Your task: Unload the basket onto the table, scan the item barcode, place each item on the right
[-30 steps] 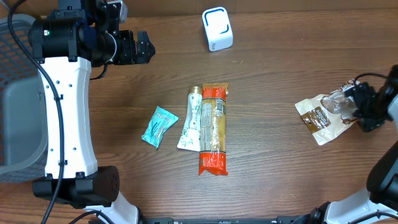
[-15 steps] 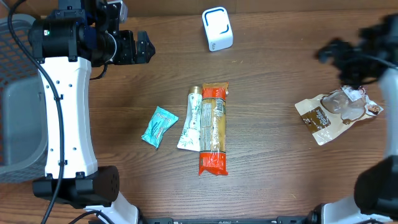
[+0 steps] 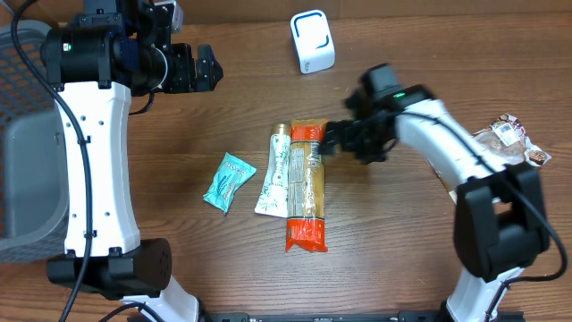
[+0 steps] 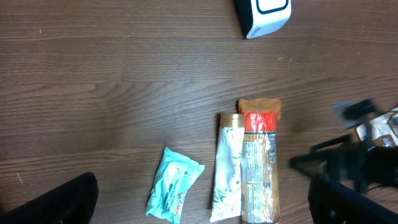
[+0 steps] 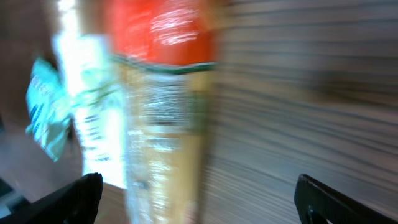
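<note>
hovering just off the right side of the packet (image 3: 307, 192), the right gripper (image 3: 333, 140) has its jaws spread wide with nothing between them; its wrist view is blurred, the fingers (image 5: 74, 196) dark at the lower corners and the packet's red end under the lens. the packet lies mid-worktop, lengthwise front to back, touching a white tube (image 3: 278, 172) on its left; a teal sachet (image 3: 229, 182) sits near the tube, apart from it. the scanner (image 3: 312, 40), white with a blue ring, stands near the far edge, well apart from the packet, with bare wood between them. a brown pouch (image 3: 511, 141) lies by the right edge, partly behind the right arm. the left gripper (image 3: 213, 70) hangs toward the far left corner, jaws wide and empty, beside a grey basket (image 3: 22, 54) at the left edge. open wood runs along the front edge and between packet and pouch
</note>
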Motion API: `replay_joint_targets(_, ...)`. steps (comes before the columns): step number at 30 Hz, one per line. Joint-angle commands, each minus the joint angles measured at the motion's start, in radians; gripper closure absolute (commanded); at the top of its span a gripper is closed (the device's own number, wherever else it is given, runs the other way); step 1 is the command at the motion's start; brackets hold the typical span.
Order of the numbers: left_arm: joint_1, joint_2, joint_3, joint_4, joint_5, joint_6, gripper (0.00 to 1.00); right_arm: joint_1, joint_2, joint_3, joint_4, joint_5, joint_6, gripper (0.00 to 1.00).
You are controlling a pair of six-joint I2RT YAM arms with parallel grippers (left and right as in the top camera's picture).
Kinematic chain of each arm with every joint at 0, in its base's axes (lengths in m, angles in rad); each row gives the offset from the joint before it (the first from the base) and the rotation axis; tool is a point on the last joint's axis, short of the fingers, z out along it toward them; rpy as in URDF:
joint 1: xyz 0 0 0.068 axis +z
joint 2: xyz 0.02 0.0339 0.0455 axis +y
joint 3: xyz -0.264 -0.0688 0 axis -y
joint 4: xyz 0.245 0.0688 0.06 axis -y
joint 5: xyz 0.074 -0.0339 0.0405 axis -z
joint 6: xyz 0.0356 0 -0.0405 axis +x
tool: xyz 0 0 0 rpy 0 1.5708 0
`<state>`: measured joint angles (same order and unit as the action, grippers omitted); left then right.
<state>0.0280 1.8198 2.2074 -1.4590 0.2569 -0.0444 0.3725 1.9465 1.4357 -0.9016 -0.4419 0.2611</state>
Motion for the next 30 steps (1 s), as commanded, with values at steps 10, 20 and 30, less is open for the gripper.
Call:
replay_joint_targets(10, 0.000, 0.002, 0.003, 0.001, -0.003, 0.023, 0.00, 0.206, 0.019, -0.015, 0.101, -0.053, 0.176, 0.10)
replay_joint_targets(20, 0.000, 0.002, 0.003, 0.001, -0.002, 0.023, 0.00, 0.249, 0.019, -0.016, 0.078, 0.011, 0.185, 0.10)
replay_joint_targets(30, 0.000, 0.002, 0.003, 0.001, -0.002, 0.023, 0.00, 0.298, 0.022, -0.016, 0.071, -0.067, 0.158, 0.11)
